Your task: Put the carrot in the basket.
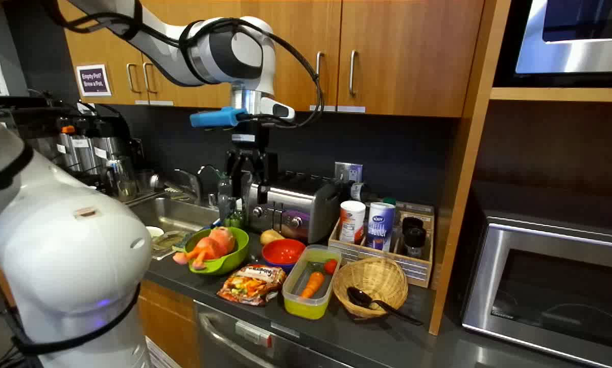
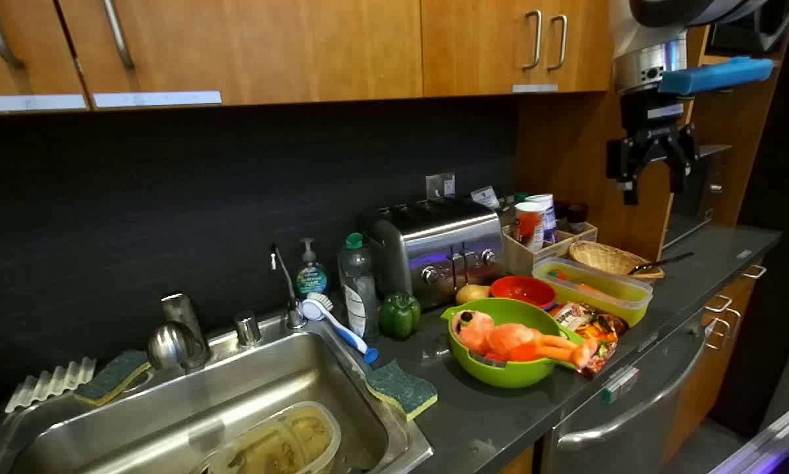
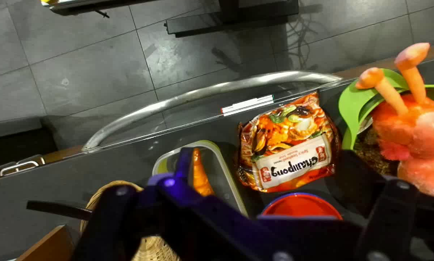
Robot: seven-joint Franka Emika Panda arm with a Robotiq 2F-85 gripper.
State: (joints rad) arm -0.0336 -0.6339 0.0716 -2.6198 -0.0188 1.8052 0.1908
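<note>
Carrot (image 1: pixel 312 284): orange, tapering, lying inside a long translucent plastic tub (image 1: pixel 306 311), narrow end toward the front edge of the dark counter (image 1: pixel 382 340). Small red item (image 1: pixel 330 266) in there too. Tub has rounded corners, thin pale rim. Just beside it, the basket (image 1: pixel 377 273): round, shallow, coarse tan wicker; can't tell if the rims touch. Glossy black spoon (image 1: pixel 390 308) rests in it, handle out over the rim. Tub's other side: shiny, crinkled Champong packet (image 3: pixel 287 159), then smooth green bowl (image 2: pixel 500 375) with fuzzy orange-pink plush (image 2: pixel 510 339). Smooth red bowl (image 1: pixel 283 251) set back behind the packet.

Gripper (image 2: pixel 654 189) hangs well above everything on the counter, jaws apart, air between them. Open air over the tub's top. Narrow counter strip from tub to front edge; spoon handle juts into the gap between basket and wooden panel (image 1: pixel 462 204).
</note>
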